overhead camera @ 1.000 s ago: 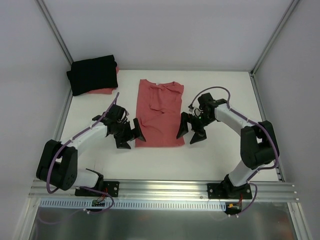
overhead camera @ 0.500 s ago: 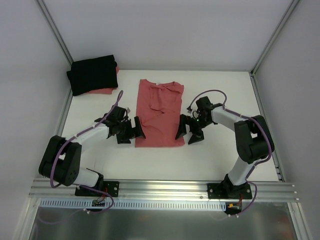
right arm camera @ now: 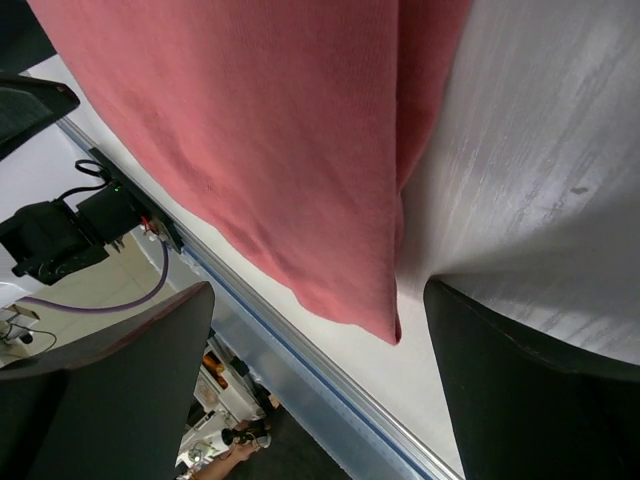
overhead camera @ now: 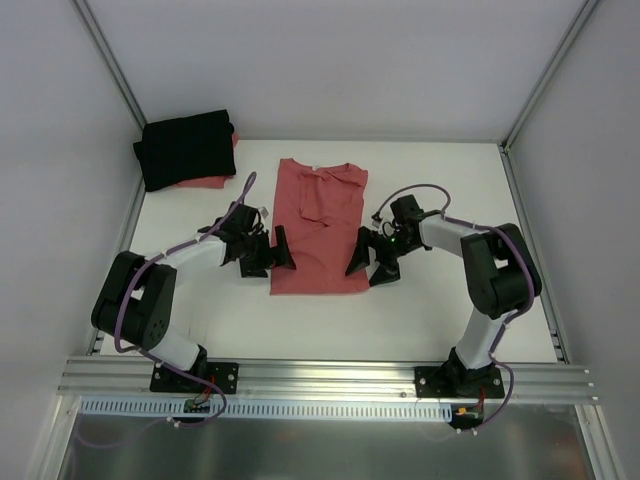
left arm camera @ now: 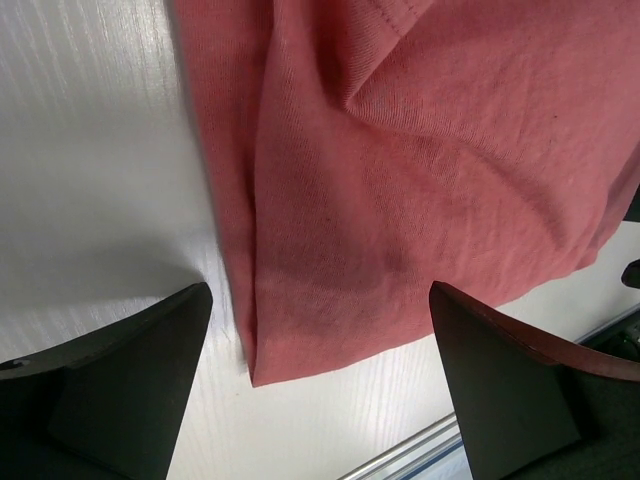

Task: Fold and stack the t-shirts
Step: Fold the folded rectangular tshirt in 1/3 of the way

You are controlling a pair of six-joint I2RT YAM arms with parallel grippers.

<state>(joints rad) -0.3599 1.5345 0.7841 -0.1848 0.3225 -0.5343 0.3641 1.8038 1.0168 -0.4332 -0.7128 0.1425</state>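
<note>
Arms have closed on near hem of red shirt [overhead camera: 318, 225], flat on bench [overhead camera: 440, 310]; L fingers [left arm camera: 130, 380] & R fingers [right arm camera: 110, 380] wide open, empty, astride corners; risk: pinch grabs top layer only.

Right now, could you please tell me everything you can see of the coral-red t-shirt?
The coral-red t-shirt lies flat on the white table, folded lengthwise into a narrow strip, collar and white label at the far end. Soft, lightly creased knit. The open left gripper and right gripper straddle its near corners; contact is unclear.
</note>
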